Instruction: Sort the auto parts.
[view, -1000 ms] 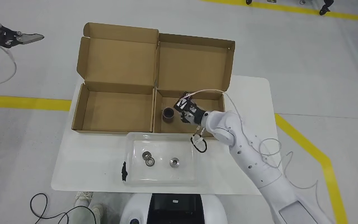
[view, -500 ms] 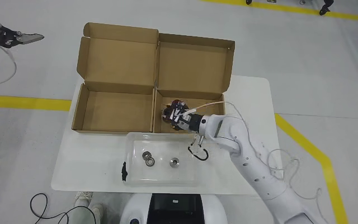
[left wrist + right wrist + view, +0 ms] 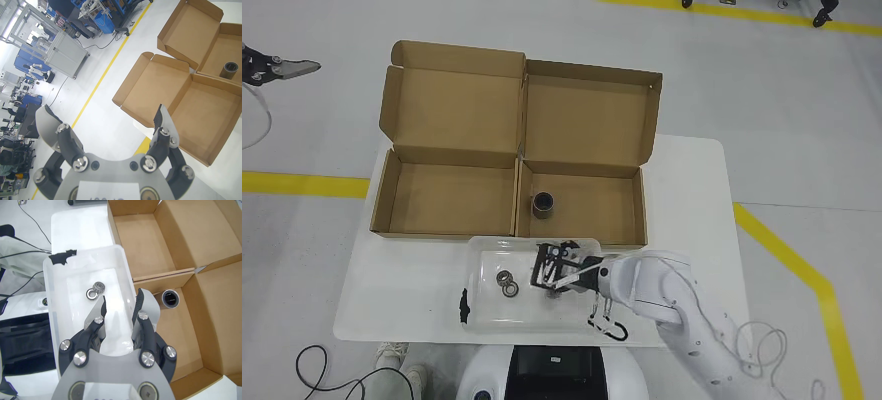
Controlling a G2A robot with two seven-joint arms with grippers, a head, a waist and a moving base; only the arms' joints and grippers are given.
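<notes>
**Operator:** Report the state of each claw.

**Unit:** My right claw (image 3: 121, 297) hangs over the clear tray (image 3: 46, 279). Its fingers are spread and nothing is between them. My left claw (image 3: 103, 111) is also spread wide and empty. It is held out past the table edge, above the floor (image 3: 105, 117).

**Operator:** Locate the parts.

**Unit:** Two bearings (image 3: 99, 286) lie touching each other on the tray bottom, just ahead of my right fingertips. A dark sleeve (image 3: 170, 298) stands in the right-hand box (image 3: 185, 323), close to its near corner. The left-hand box (image 3: 447, 200) sits against it, and both lids are folded back.

**Operator:** Describe the work surface.

**Unit:** The table (image 3: 692, 180) is white with rounded corners. The tray sits along its near side, just beside the front walls of the boxes. A scrap of black tape (image 3: 62, 256) is stuck to one end of the tray.

**Operator:** Describe the room.

**Unit:** The floor is pale grey, and a yellow line (image 3: 98, 81) crosses it. Beyond the line stand a metal-framed cabinet (image 3: 64, 51), blue racks and dark office chairs (image 3: 19, 149).
</notes>
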